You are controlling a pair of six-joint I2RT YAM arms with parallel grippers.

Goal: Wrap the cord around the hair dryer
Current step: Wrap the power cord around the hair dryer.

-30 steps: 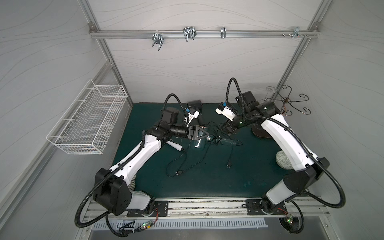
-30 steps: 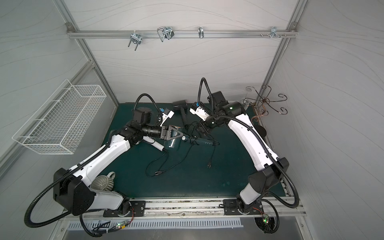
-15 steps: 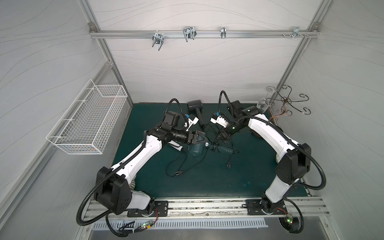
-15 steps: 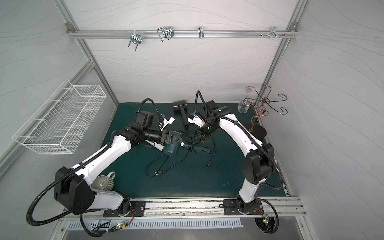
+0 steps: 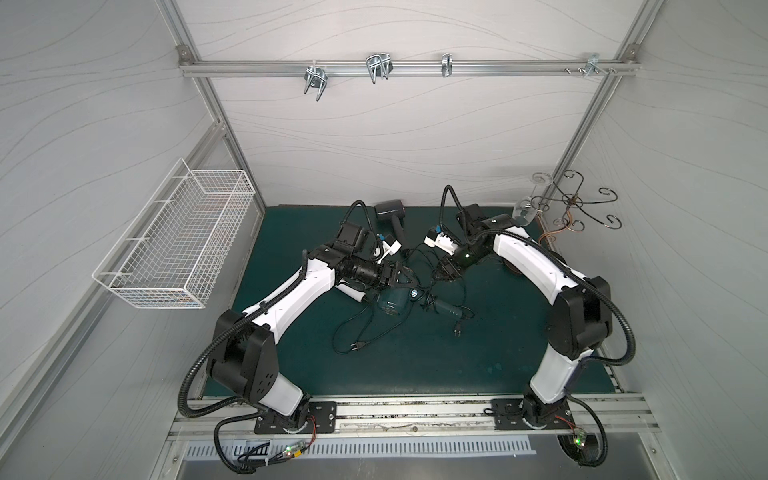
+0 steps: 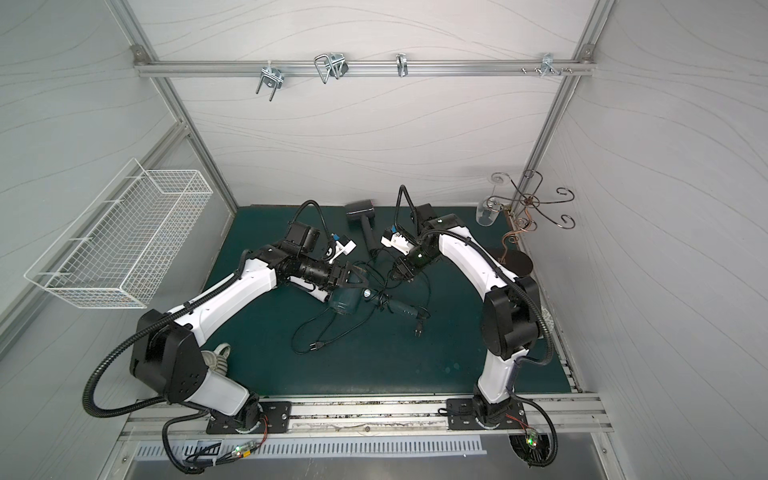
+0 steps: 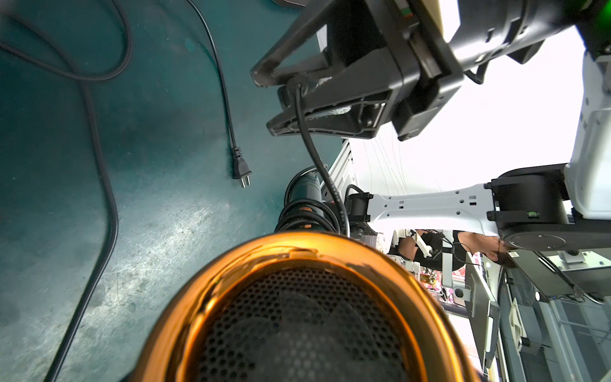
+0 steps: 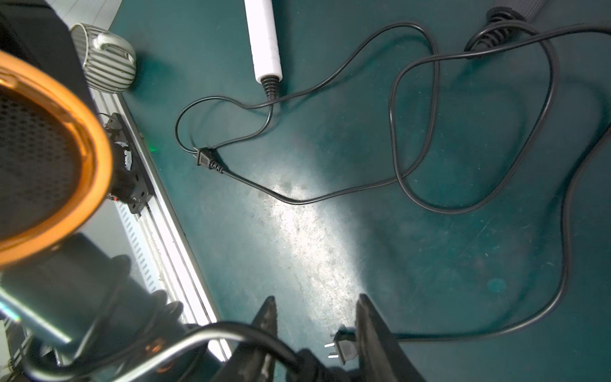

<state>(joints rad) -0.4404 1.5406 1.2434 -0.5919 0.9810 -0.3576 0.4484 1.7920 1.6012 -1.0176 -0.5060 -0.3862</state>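
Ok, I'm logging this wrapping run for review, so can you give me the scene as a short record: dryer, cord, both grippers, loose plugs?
held item: teal hair dryer, clamped in the left gripper
cord: several coils around the dryer's handle; free strand leads up into the right gripper
right gripper state: closed, cord's plug end held between its jaws
plugs: two loose on the green mat, one by the handle, one nearer the front
also there: black hair dryer at the back, white handle beside the left arm
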